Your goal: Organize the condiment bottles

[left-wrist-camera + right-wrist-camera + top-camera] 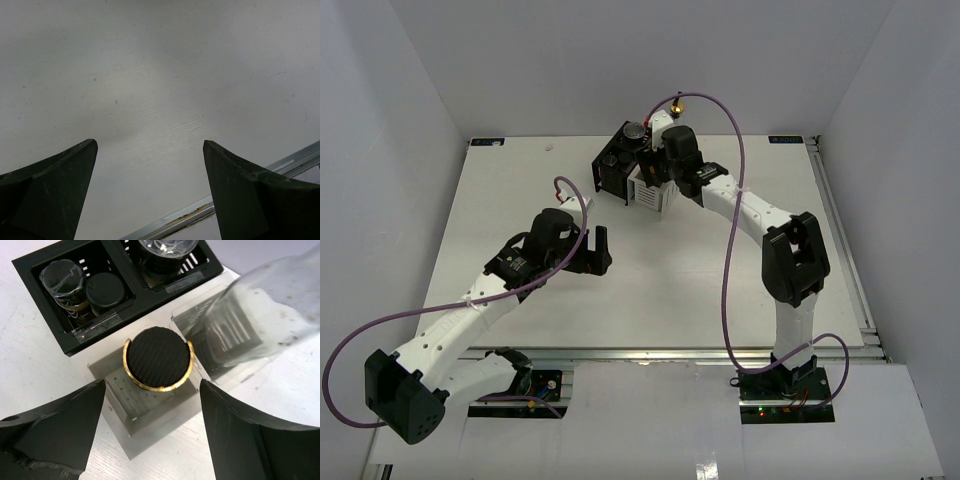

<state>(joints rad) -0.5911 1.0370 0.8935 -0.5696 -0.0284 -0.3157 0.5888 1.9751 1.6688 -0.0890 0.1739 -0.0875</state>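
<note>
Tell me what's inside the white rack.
In the white rack, one compartment shows a black ribbed, gold-rimmed lid. The lid covers the container it caps. A clear bottle blocks the view into the neighbouring compartment.

The top camera looked down from 6 o'clock over the whole table point(520, 200), the left wrist camera faced bare tabletop at close range, and the right wrist camera hung close above the black rack point(44, 302) and white rack point(117, 405) at 12 o'clock, which the top view shared.
</note>
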